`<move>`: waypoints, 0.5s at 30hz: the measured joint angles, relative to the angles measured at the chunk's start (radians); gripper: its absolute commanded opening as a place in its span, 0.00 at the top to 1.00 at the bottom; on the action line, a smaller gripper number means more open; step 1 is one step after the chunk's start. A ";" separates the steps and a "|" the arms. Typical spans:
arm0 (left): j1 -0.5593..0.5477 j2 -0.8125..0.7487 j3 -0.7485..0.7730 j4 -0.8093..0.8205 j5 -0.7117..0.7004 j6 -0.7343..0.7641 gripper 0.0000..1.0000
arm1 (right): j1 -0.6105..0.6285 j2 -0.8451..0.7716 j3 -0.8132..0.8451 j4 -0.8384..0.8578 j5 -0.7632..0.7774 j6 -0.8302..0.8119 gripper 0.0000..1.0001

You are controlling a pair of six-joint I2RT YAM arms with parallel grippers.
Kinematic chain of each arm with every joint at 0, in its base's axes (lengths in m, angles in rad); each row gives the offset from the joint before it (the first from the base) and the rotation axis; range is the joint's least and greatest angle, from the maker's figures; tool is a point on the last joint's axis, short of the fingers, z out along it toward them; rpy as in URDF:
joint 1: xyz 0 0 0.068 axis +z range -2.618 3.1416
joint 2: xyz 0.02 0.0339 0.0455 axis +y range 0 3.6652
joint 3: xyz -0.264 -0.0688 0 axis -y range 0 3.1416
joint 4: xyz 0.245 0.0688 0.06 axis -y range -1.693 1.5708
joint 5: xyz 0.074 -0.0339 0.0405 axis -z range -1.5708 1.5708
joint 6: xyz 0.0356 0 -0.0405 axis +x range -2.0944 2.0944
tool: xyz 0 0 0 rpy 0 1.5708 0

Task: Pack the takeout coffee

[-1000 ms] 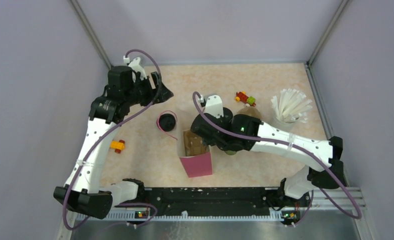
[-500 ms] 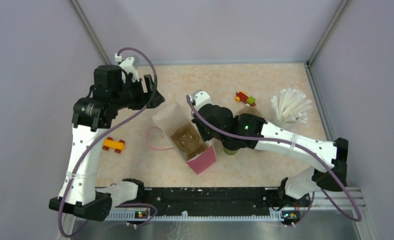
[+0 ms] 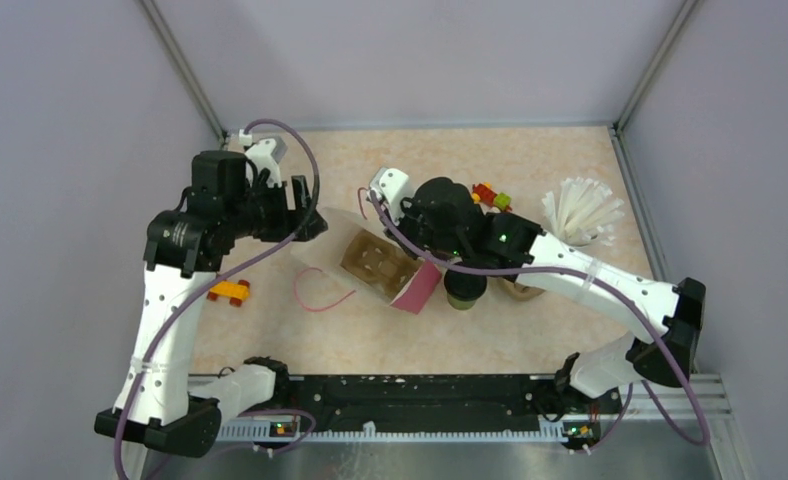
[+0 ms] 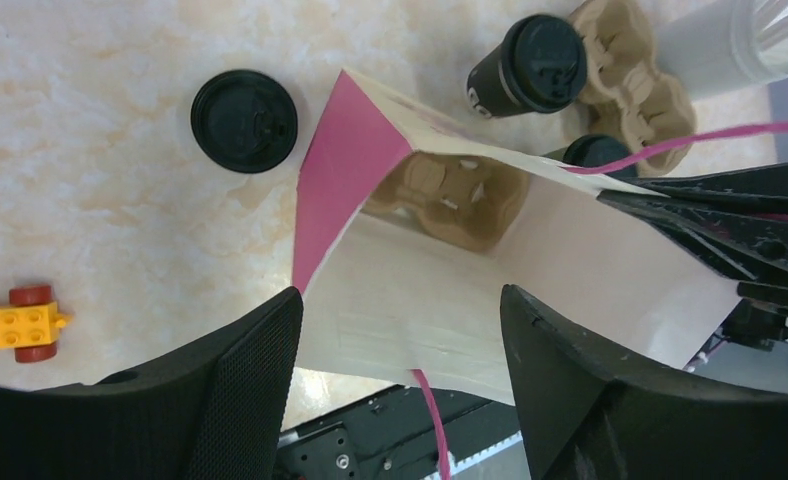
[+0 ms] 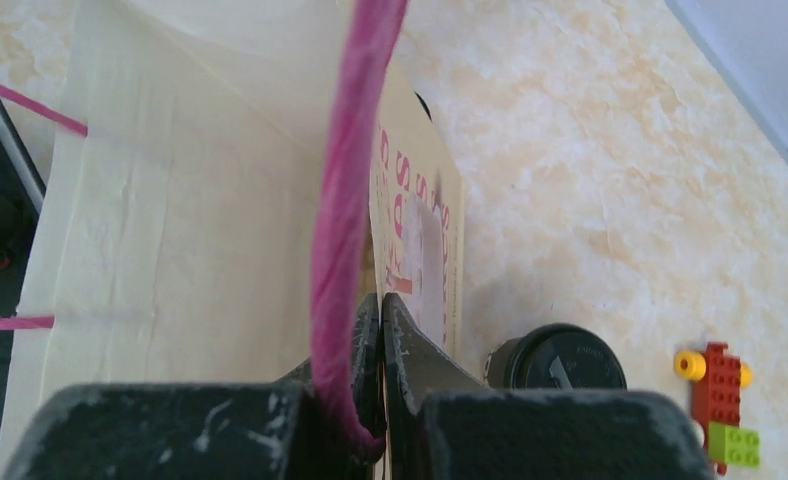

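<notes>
One black lidded coffee cup (image 3: 465, 290) stands on the table right of the bag; it also shows in the left wrist view (image 4: 535, 65) and the right wrist view (image 5: 560, 365). The second cup (image 4: 243, 120) stands right of the bag's mouth and is hidden in the top view. The cream and pink paper bag (image 3: 410, 288) hangs tilted, with a brown pulp carrier (image 3: 373, 262) inside. My right gripper (image 3: 410, 255) (image 5: 380, 310) is shut on the bag's rim beside its pink handle. My left gripper (image 3: 310, 218) (image 4: 400, 300) is open over the bag's cream side.
A second brown carrier (image 3: 522, 290) lies right of the cup. A pale cup of white straws (image 3: 578, 215) stands at the back right. Small toy bricks (image 3: 490, 196) lie behind my right wrist. A yellow toy car (image 3: 230, 292) lies at the left.
My right gripper has pulled the bag back and to the left and tipped it over. My left gripper has moved to the bag's left side. The loose lid is now covered in the top view.
</notes>
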 measured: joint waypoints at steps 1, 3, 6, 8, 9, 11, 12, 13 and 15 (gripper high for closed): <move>0.000 0.000 -0.017 0.000 -0.001 0.005 0.28 | -0.004 0.000 -0.013 0.016 -0.015 -0.023 0.99; 0.000 0.000 -0.046 -0.003 -0.017 -0.005 0.29 | -0.013 0.001 -0.032 0.029 -0.046 -0.066 0.99; 0.000 0.009 -0.049 -0.016 -0.059 -0.039 0.24 | -0.033 0.008 -0.043 0.047 -0.103 -0.126 0.99; 0.000 0.010 -0.034 -0.027 -0.077 -0.047 0.22 | -0.045 0.010 -0.045 0.060 -0.141 -0.161 0.99; 0.000 0.013 -0.018 -0.036 -0.082 -0.045 0.22 | -0.049 0.010 -0.051 0.074 -0.157 -0.178 0.99; 0.000 0.015 0.005 -0.043 -0.082 -0.037 0.21 | -0.051 0.008 -0.071 0.107 -0.184 -0.207 0.99; 0.000 0.012 0.005 -0.044 -0.073 -0.031 0.21 | -0.051 0.006 -0.087 0.124 -0.196 -0.223 0.99; 0.000 0.008 -0.001 -0.047 -0.060 -0.025 0.21 | -0.051 0.004 -0.104 0.134 -0.206 -0.238 0.99; 0.000 -0.007 -0.029 -0.048 -0.032 -0.018 0.21 | -0.051 0.003 -0.125 0.148 -0.216 -0.264 0.99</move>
